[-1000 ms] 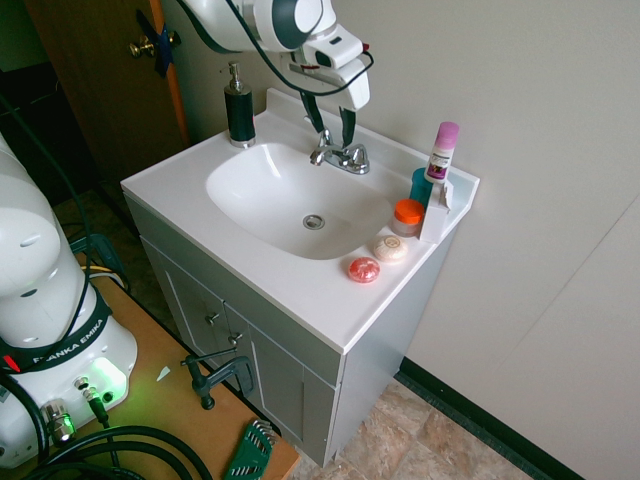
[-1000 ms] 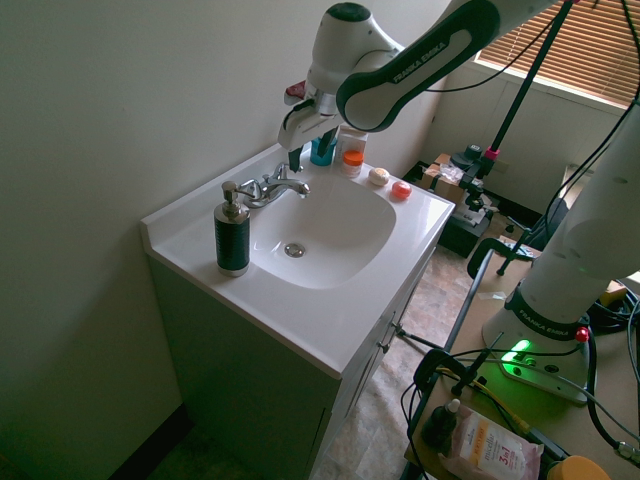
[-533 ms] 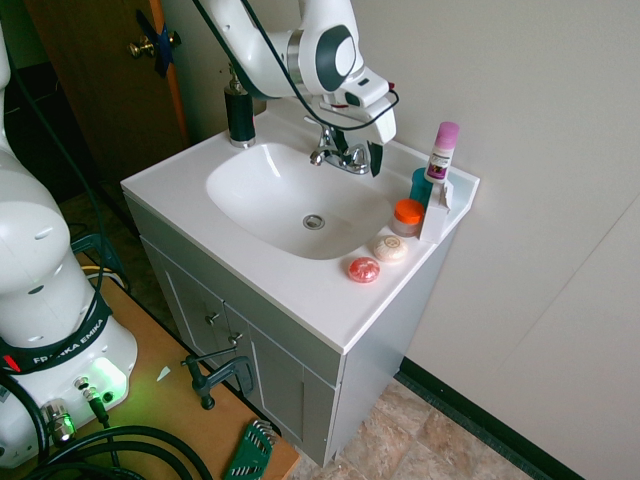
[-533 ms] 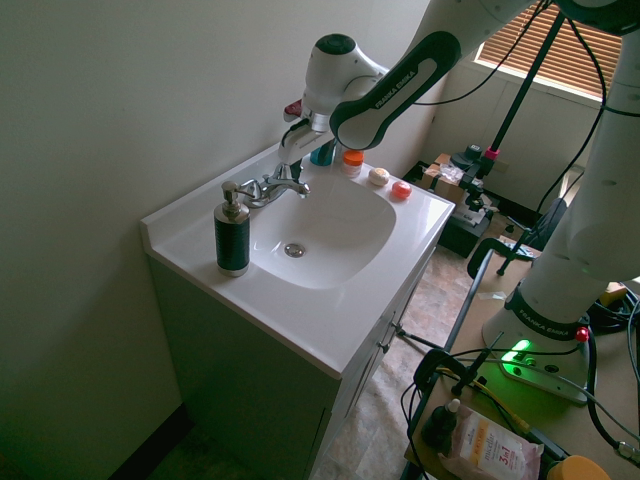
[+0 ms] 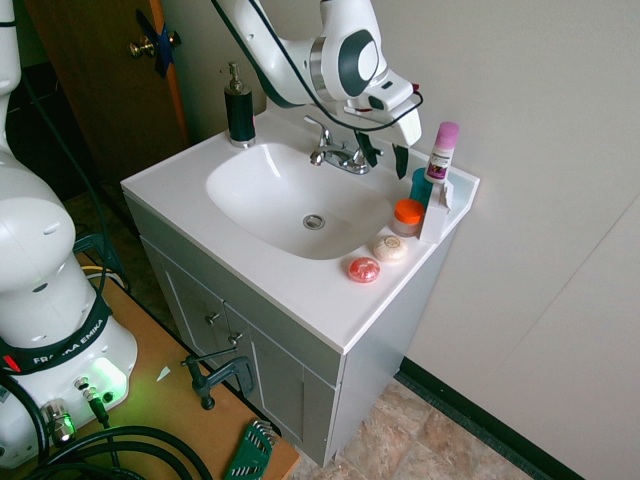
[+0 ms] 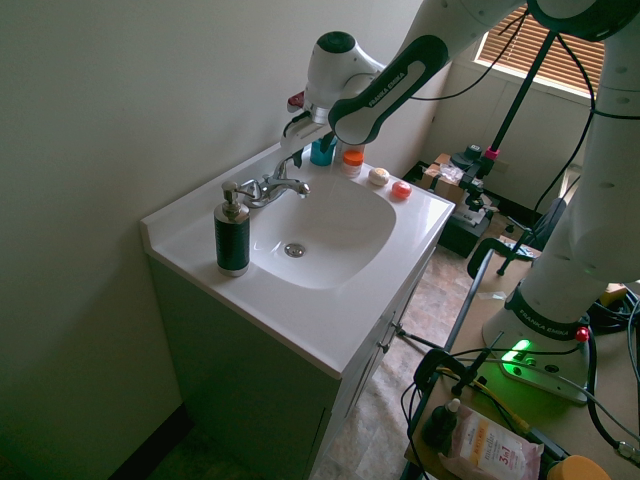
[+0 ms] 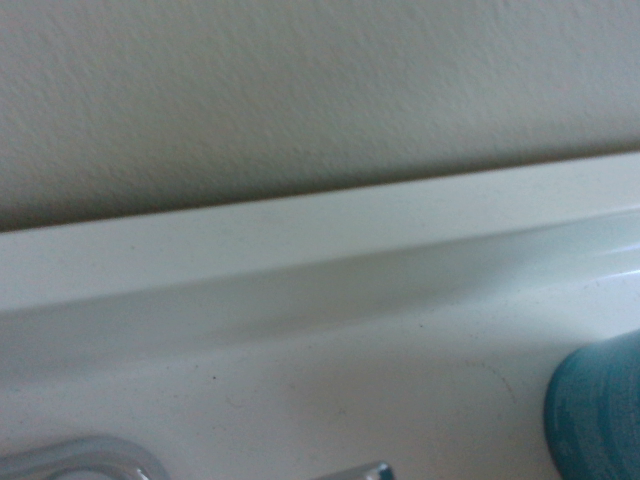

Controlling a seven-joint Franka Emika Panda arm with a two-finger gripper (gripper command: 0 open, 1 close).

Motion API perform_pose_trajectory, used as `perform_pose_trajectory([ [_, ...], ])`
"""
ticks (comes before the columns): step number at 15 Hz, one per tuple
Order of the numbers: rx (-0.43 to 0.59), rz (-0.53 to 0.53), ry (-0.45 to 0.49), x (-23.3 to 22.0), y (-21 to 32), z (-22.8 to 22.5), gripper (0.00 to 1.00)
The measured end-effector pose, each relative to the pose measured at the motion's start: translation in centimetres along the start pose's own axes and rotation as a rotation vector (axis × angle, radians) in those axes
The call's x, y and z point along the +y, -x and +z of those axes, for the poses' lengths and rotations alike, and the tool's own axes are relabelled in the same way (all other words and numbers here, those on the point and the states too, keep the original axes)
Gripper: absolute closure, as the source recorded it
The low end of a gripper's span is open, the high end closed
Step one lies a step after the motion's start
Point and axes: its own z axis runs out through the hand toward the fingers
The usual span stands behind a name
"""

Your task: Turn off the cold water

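Arm point(image 6: 395, 92) bears lettering "FRANKA EMIKA"; pincer point(image 5: 383, 158) released, fingers point(image 5: 400, 162) apart, positioned near faucet point(image 5: 343, 157).

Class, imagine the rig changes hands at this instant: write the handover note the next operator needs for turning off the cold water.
Gripper: fingers apart, nothing between them, above the faucet's end nearer the teal cup.
Faucet: at the back of the sink basin. The handle nearer the soap dispenser is in plain sight; the other is partly behind a finger.
Done: the arm is over the faucet area. I can't confirm which handle is cold, or whether water is running.
Left: probably line up with the cold handle, turn it off, then check the spout.
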Motion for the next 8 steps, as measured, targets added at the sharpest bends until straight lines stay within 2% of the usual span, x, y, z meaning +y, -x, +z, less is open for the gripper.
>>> perform_pose_trajectory([
  [3,-0.002,-0.01,0.005,-0.1,0.6,-0.1,0.0],
  [5,-0.029,-0.015,0.009,1.6,2.2,-1.0,0.0],
  [8,-0.138,-0.041,0.029,5.9,6.4,-3.2,0.0],
])
